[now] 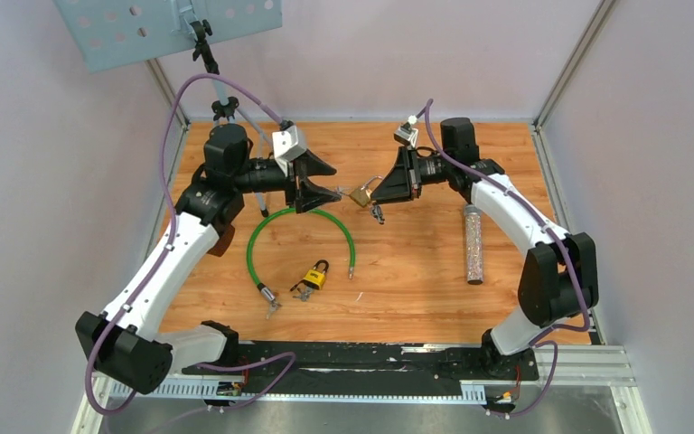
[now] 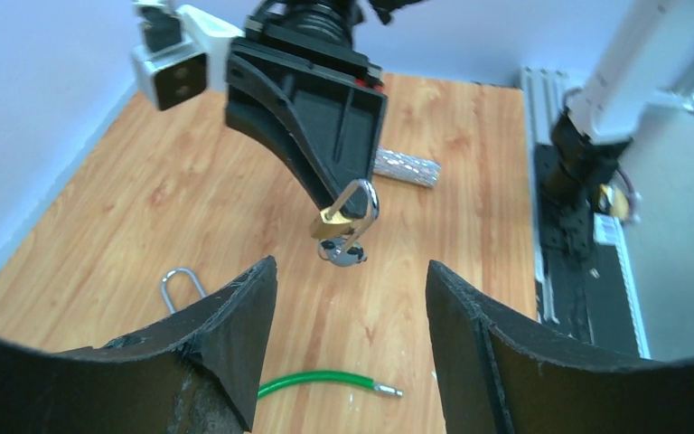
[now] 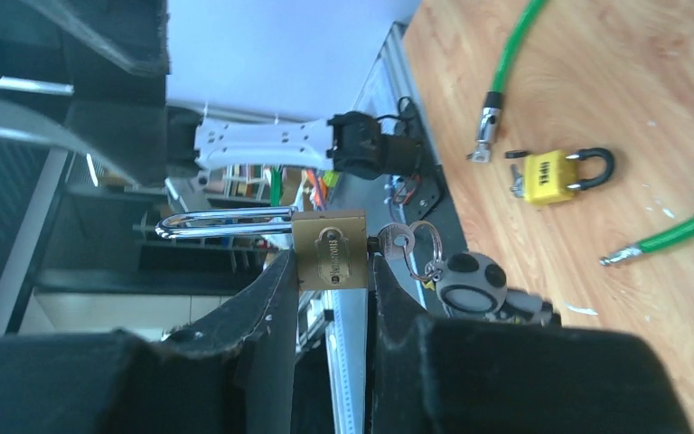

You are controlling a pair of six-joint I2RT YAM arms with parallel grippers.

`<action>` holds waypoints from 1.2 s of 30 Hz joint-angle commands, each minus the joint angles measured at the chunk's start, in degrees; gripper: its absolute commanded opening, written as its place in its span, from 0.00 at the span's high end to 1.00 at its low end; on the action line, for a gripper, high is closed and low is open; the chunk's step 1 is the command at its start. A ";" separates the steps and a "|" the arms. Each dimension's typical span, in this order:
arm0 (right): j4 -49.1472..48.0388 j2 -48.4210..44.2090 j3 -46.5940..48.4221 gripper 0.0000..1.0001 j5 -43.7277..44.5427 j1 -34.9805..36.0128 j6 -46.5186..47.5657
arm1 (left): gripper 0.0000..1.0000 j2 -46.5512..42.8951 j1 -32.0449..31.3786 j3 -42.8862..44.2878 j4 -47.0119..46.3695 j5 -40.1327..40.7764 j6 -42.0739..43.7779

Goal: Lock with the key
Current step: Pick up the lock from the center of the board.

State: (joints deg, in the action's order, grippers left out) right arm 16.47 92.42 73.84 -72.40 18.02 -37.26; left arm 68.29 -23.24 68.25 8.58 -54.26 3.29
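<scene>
Top view was bright and even, with diffuse light from overhead. Shadows on the table point(image 1: 416, 303) were soft and short, and sat close under the arms. Focus was sharp across the frame; straight rails bent slightly near the edges (wide lens). In the left wrist view the fingers point(image 2: 226, 334) of the left gripper point(image 2: 351, 267) sat close to the lens and looked a bit soft. The wall behind them was washed pale. In the right wrist view the brass padlock point(image 3: 329, 251) was crisp, with a bright glare streak along its shackle. The background there was uneven: dark patches beside a blown-out wall.
</scene>
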 commanded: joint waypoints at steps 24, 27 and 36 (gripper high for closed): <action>-15.37 -2.47 7.21 0.98 -14.28 10.48 -10.82 | 0.53 1.06 -3.81 -8.00 -34.07 -21.00 -6.98; -16.78 -2.43 7.26 0.98 -14.08 10.71 -11.88 | 0.57 1.70 -3.95 -8.33 -34.85 -22.75 -8.39; -25.20 -2.62 5.48 0.98 -14.73 11.26 -17.69 | 0.71 1.89 -4.00 -9.13 -34.85 -23.99 -10.46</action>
State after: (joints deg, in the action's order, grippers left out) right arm 0.23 90.87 78.76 -85.23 28.60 -51.44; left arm 69.97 -27.00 58.76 -25.39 -76.49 -4.86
